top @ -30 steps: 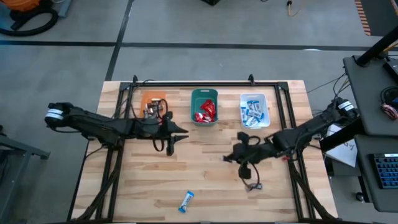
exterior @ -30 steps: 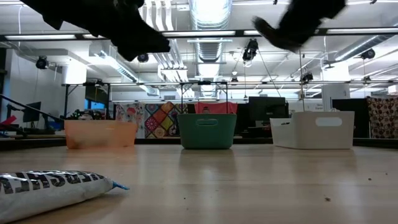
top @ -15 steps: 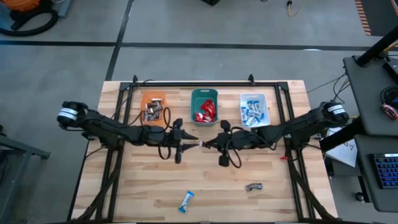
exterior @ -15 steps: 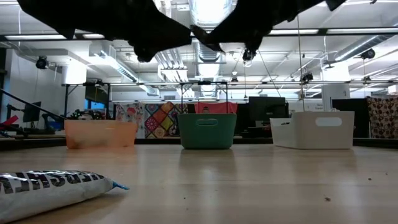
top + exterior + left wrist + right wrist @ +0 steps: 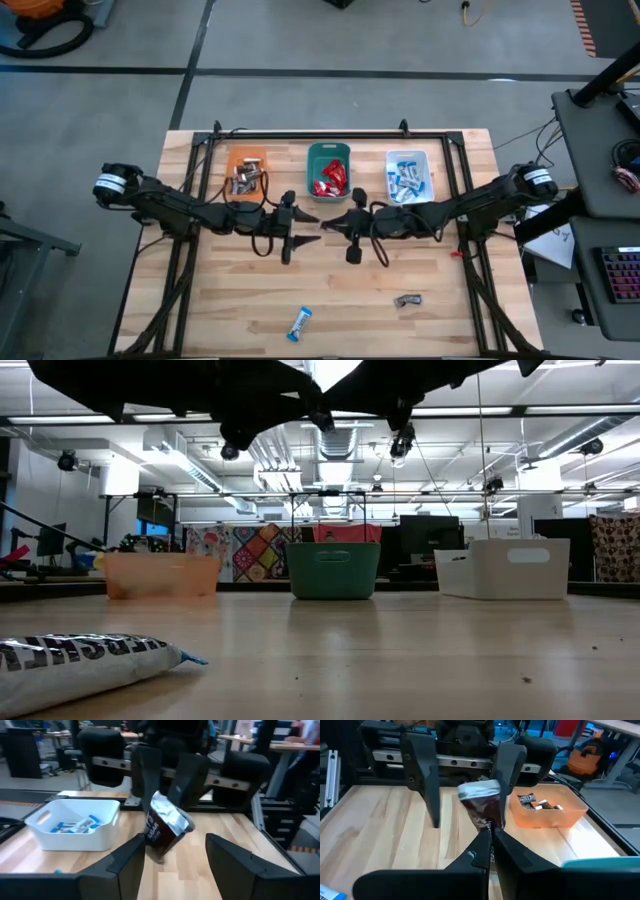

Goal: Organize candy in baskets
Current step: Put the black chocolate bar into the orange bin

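While two candies (image 5: 300,323) lie apart, tools meet midtable.

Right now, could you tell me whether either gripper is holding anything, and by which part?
The right gripper pinches a dark, silver-ended candy bar by one end, above mid-table. The left gripper stands open around its other end, not holding it.

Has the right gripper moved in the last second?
Yes. In the high view the right gripper has moved from below the whitish basket to below the teal basket, facing the left gripper.
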Robot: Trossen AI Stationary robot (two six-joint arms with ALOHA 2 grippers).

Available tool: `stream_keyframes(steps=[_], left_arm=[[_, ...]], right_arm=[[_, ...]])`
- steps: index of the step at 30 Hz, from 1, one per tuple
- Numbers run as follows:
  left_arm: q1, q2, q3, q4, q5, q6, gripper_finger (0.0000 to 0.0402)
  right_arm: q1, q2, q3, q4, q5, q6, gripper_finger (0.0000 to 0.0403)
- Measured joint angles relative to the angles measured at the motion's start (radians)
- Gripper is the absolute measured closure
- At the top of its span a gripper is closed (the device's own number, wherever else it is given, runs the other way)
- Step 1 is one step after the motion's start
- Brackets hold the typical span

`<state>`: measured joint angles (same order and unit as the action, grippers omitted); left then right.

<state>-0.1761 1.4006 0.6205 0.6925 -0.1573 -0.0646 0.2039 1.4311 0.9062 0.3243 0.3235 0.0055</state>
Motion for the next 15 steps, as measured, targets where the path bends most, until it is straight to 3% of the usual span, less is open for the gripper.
stream_keyframes(steps=[6, 15], left_arm=[[0.0, 0.0, 0.0, 0.004, -0.072, -0.004, 0.0243], [0.0, -0.005, 0.001, -0.045, -0.079, -0.004, 0.0375]], right_arm=[[0.0, 0.012, 0.0, 0.003, 0.019, -0.028, 0.0391], [0.0, 0.015, 0.001, -0.04, 0.02, -0.024, 0.0391]])
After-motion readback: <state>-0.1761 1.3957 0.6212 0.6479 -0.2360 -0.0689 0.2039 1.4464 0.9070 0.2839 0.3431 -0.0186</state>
